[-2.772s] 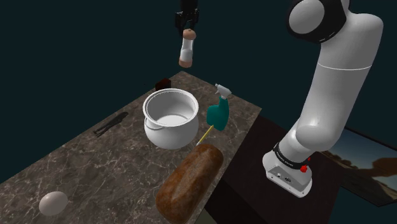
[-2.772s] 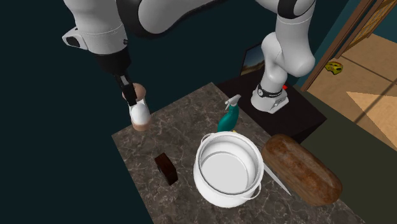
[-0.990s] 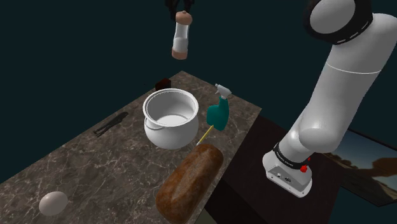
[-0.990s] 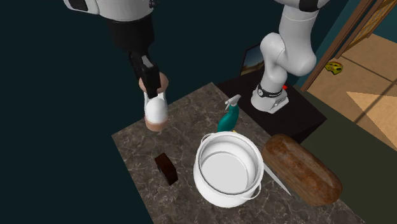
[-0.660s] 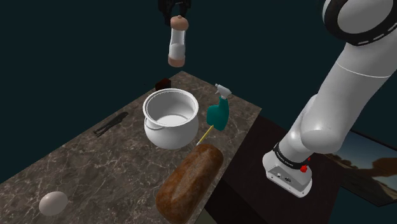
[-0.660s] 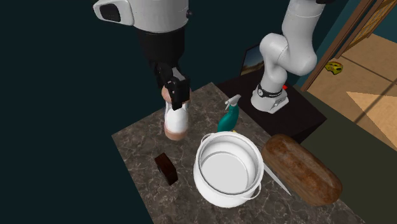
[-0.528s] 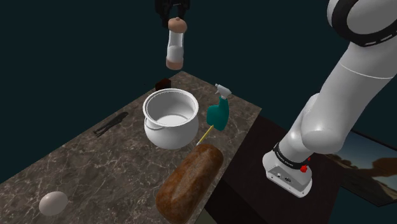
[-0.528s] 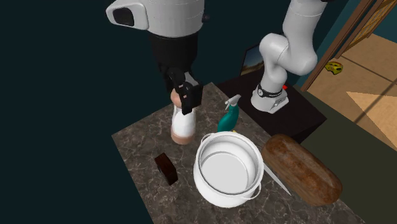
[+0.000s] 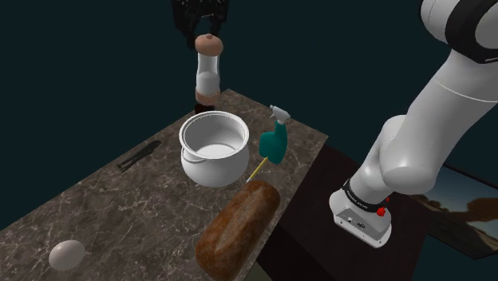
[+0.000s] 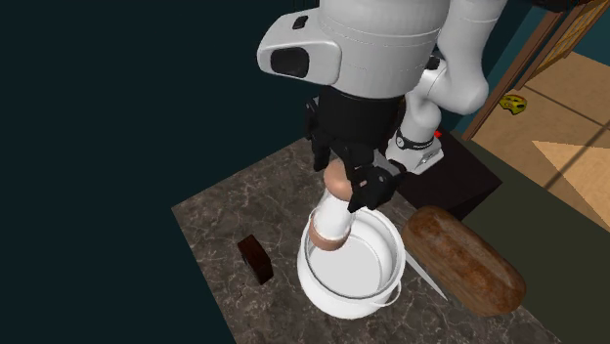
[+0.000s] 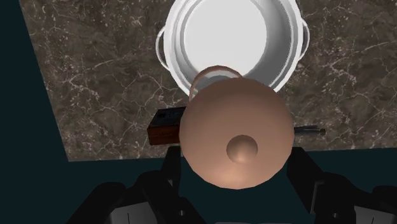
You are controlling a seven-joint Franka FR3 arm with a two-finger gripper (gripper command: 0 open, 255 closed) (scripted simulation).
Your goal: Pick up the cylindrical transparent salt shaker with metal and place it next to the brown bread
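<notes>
Gripper (image 9: 206, 30): being clamped on the cap of the shaker, for carrying.
Salt shaker (image 9: 207, 76): being held upright, high over pot (image 9: 212, 148) rim, prob. for clearance.
Bread (image 9: 238, 227): lying well apart; placement not yet done.

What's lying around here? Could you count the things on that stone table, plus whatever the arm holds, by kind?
Food: 2, long brown bread loaf, pale egg.
Vessels: 3, white two-handled pot, teal spray bottle, tan-capped white shaker clasped in the black tool.
Small items: 3, dark brown block, slim black utensil, thin yellow stick.
Total: 8.
</notes>
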